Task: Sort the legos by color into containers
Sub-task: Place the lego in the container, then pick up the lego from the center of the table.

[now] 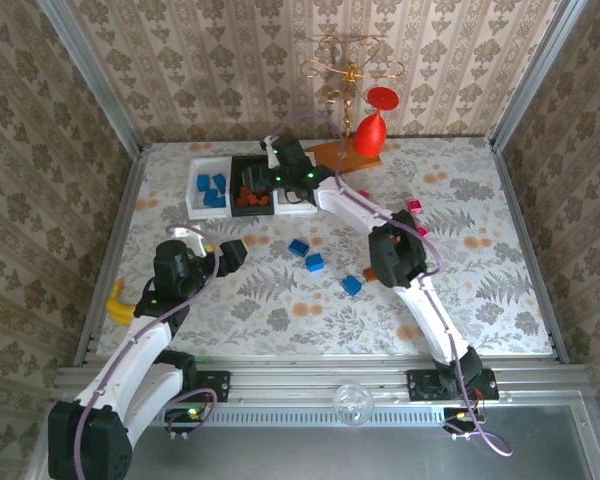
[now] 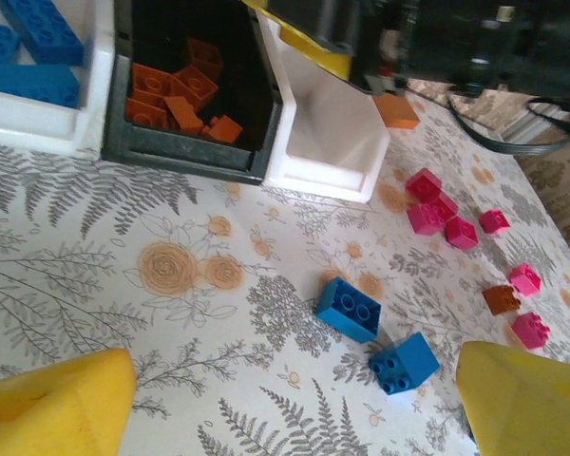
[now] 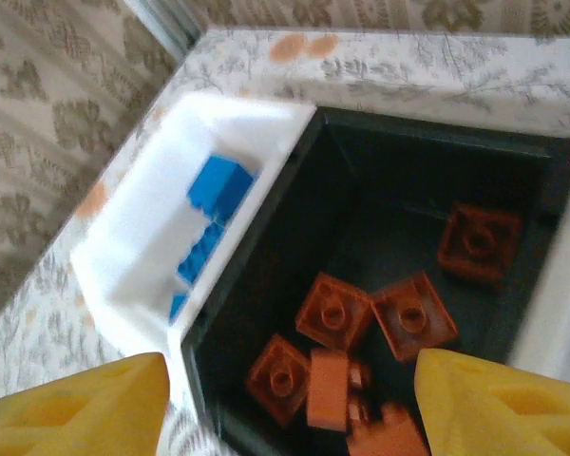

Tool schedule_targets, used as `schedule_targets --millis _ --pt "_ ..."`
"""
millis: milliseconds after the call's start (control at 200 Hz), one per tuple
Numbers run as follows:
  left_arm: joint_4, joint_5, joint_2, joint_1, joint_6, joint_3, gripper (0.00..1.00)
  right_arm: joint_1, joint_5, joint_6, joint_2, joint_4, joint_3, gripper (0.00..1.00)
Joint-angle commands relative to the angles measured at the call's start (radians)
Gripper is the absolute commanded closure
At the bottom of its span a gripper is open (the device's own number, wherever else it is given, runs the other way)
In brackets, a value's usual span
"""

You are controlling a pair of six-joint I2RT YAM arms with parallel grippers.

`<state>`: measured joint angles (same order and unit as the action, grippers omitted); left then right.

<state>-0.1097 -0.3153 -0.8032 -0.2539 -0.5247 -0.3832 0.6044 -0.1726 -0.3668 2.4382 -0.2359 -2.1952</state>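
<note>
Several brown-orange legos (image 3: 332, 313) lying in black bin (image 3: 427, 133) straight below wide, empty right claw (image 3: 285, 399); drop step seemingly finishing. Next, probably: wide, empty left claw (image 2: 293, 399) lowering squarely onto blue legos (image 2: 348, 309) just ahead

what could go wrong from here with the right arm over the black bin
1. The right gripper hangs open close over the black bin. Lifting away carelessly might clip a wall and shove it against the white bin beside it.
2. Pink bricks lie right beside the right arm's elbow, so a sweep there could scatter them.
3. The blue bricks lie between the arms, and the left gripper is open near them. If both reach in, they might collide.
</note>
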Motion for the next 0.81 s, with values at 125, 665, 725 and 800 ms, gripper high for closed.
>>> schedule_targets --millis 125,665,725,800 --pt "-0.11 -0.038 -0.058 -0.142 0.061 -0.006 0.12 -0.034 0.131 0.118 -0.536 0.046 0.629 0.24" --pt "-0.264 -0.086 -0.384 -0.459 0.231 -0.15 0.13 -0.118 0.34 -0.037 -1.036 -0.296 1.319 0.24" --pt "-0.27 -0.088 -0.408 -0.473 0.239 -0.158 0.13 -0.118 0.331 -0.043 -1.032 -0.295 1.339 0.27" --pt "-0.287 -0.088 -0.433 -0.48 0.234 -0.164 0.13 -0.118 0.308 -0.04 -0.998 -0.281 1.336 0.29"
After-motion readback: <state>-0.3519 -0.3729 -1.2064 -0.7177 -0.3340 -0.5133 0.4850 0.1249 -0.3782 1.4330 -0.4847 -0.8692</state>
